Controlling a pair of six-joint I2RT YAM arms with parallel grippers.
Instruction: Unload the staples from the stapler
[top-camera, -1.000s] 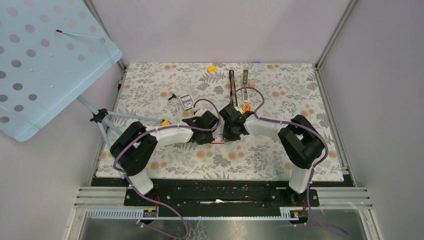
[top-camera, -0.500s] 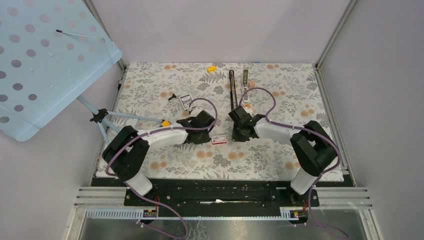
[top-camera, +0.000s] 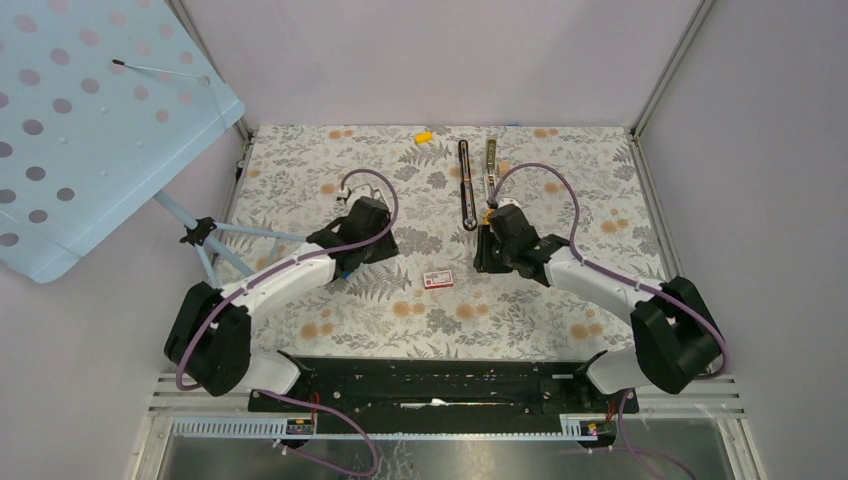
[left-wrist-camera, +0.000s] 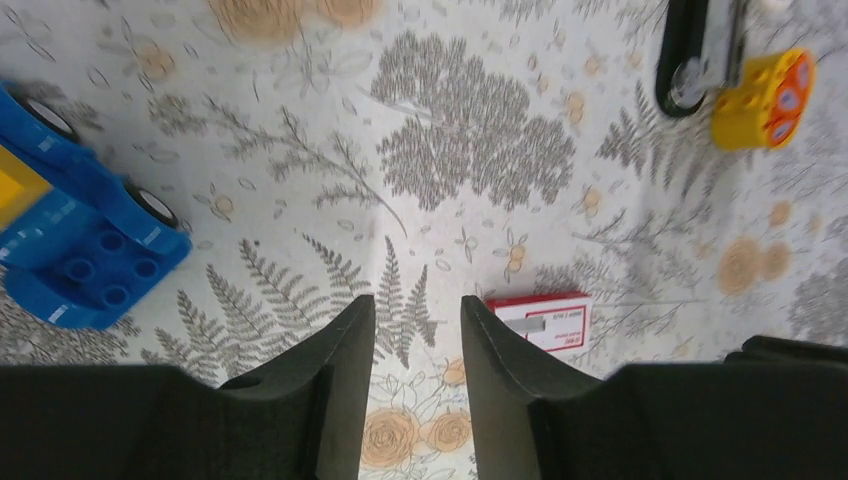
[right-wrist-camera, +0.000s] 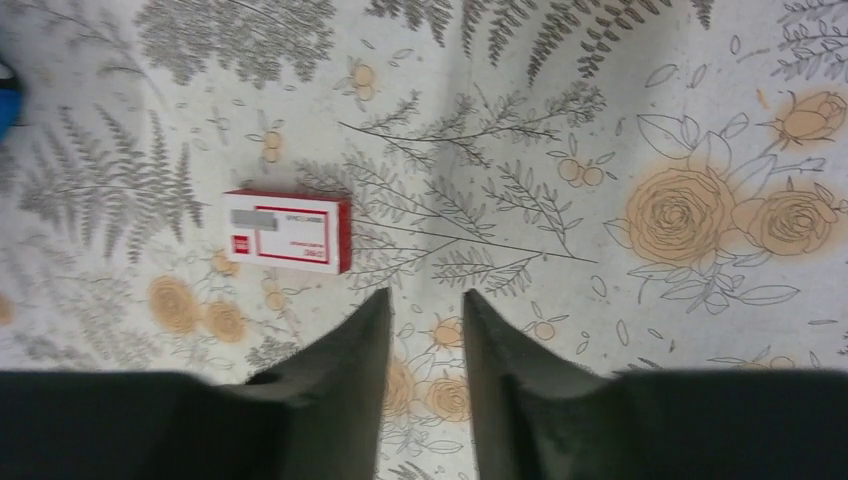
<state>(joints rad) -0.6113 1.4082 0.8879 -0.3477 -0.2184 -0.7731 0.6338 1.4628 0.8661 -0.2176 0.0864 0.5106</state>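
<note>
Site was lab-type robot cell: plain lilac walls (top-camera: 450, 60), aluminium frame posts (top-camera: 673, 62), slotted rails (top-camera: 200, 395) at near edge, floral cloth (top-camera: 300, 160) as work surface.

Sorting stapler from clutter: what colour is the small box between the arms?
The box is red and white, clearest in the right wrist view.

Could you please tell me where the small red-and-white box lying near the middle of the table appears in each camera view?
Top external: the small red-and-white cardboard box lies near the picture's centre, slightly low.
Left wrist: the box sits low, right of centre.
Right wrist: the box sits left of centre, about mid-height.
Shared landmark: the grey-leaf and orange-rose floral table cover lies under it in all three views.
</note>
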